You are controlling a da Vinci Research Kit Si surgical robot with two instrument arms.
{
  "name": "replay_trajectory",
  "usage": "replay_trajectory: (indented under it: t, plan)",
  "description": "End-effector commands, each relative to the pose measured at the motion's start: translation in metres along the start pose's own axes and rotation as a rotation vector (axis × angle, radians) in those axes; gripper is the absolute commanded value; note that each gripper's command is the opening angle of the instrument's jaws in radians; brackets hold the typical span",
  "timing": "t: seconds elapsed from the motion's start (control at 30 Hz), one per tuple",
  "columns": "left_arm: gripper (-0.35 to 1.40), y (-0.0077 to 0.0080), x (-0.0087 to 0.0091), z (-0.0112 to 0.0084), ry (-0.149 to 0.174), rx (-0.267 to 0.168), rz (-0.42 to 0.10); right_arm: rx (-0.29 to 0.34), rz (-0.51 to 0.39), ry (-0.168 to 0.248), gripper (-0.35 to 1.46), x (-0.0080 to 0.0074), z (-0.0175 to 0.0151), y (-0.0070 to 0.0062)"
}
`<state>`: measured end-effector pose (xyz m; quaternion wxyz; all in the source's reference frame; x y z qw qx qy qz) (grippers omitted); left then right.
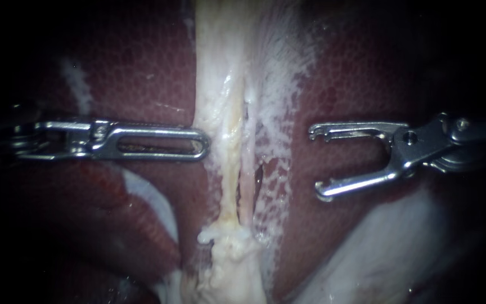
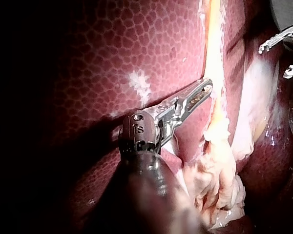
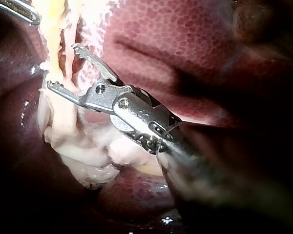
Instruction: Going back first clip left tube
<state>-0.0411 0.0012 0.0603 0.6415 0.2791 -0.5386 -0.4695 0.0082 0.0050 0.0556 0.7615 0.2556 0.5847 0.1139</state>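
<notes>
Dark red-brown liver [image 1: 142, 73], mottled in a fine honeycomb pattern, fills the background. A broad cream-white band of tissue [image 1: 215, 67] runs down its middle.

From the liver's left edge comes the left instrument [image 1: 201, 141], a slim silver tool with slotted steel jaws. The jaws are pressed together with nothing between them, and their rounded tip sits at the band's left margin. Just past that tip lies the left tube [image 1: 228, 169], a thin yellowish strand, with the pinker right tube [image 1: 247, 188] close beside it. Both run down into a lumpy cream knot of tissue [image 1: 229, 264].

The right tube and a white lacy film [image 1: 279, 169] lie between the left tube and the right instrument [image 1: 317, 162]. Its hooked silver jaws are spread wide and empty over bare liver, apart from both tubes.

The left wrist view sets the closed tip right against the yellowish tube; whether they touch cannot be told. In the right wrist view the spread jaws seem to straddle the pale band, but the endoscope and left wrist views reveal the gap. The right wrist view best shows the small teeth along both inner faces.
</notes>
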Motion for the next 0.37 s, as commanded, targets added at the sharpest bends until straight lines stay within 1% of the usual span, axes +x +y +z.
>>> replay_trajectory:
  t: [0.03,0.37]
  plan:
    - [-0.35,0.0,0.0001,0.0,0.0,0.0,0.001,0.0,0.0,0.0,0.6,0.0,0.0,0.0]
    - [-0.35,0.0,0.0002,0.0001,0.001,0.002,0.002,0.0,0.0,0.0,0.6,-0.0001,0.0,0.0]
